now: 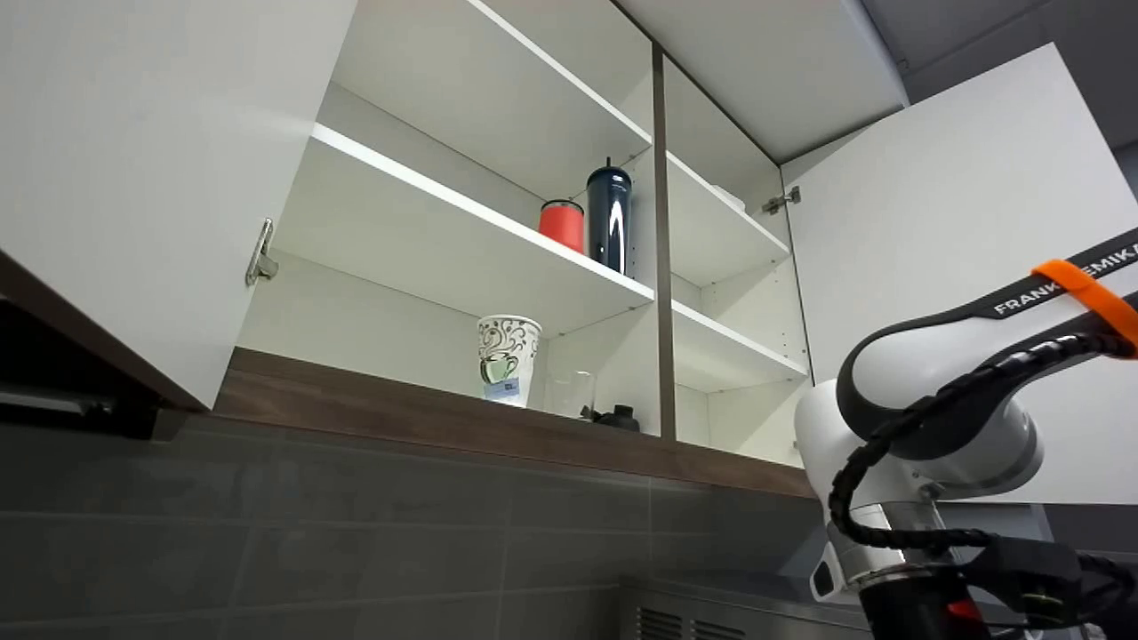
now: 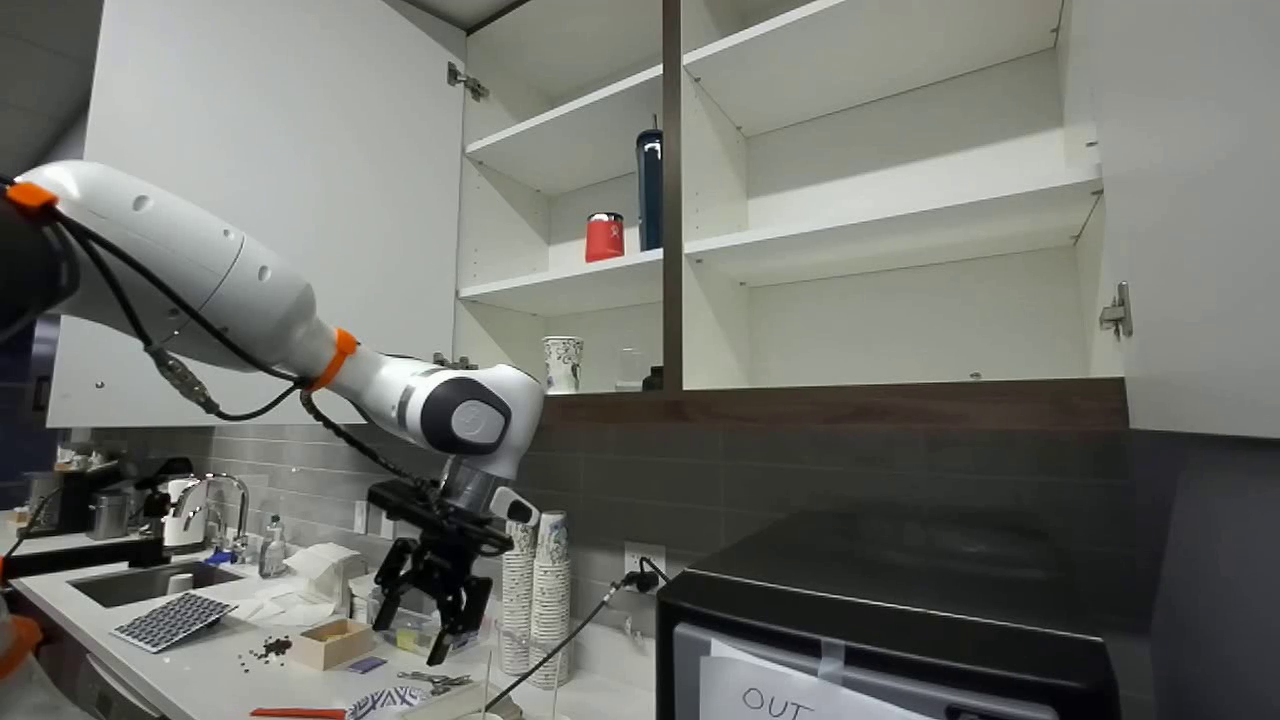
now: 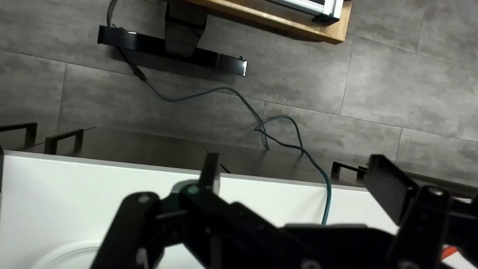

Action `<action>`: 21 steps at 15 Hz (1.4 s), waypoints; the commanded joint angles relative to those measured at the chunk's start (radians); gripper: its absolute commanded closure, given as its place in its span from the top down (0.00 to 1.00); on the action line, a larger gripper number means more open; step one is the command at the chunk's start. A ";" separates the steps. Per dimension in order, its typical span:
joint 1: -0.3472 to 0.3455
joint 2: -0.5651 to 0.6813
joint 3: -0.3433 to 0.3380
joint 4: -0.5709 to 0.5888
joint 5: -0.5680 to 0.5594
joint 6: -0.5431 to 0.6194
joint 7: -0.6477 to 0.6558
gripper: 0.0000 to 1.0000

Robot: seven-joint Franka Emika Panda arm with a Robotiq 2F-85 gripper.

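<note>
My gripper (image 2: 412,636) is open and empty, pointing down above the white counter. In the wrist view, its two fingers stand wide apart (image 3: 298,179) with nothing between them. In an exterior view, the fingers lie below the frame edge. Nearest to it in an exterior view are stacks of paper cups (image 2: 550,605), a small tan box (image 2: 330,643) and a clear plastic container (image 2: 412,632) behind the fingers. A patterned paper cup (image 1: 508,360) stands on the cabinet's bottom shelf beside a clear glass (image 1: 569,393). A red tumbler (image 1: 562,225) and dark blue tumbler (image 1: 609,220) stand above.
Open cabinet doors (image 1: 960,284) flank the shelves. A black microwave (image 2: 880,590) stands right of the arm. A black cable (image 2: 560,645) crosses the counter (image 3: 112,194); a blue-green cable (image 3: 328,194) hangs over its edge. A sink (image 2: 150,582) and grey keypad-like panel (image 2: 173,620) lie farther left.
</note>
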 commanded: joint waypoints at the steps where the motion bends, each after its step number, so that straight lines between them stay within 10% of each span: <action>1: -0.015 0.012 0.026 0.008 0.003 -0.004 -0.003 1.00; 9: 0.052 0.168 0.270 0.114 -0.139 0.187 0.157 1.00; 21: 0.074 0.238 0.244 0.119 -0.134 0.308 0.049 1.00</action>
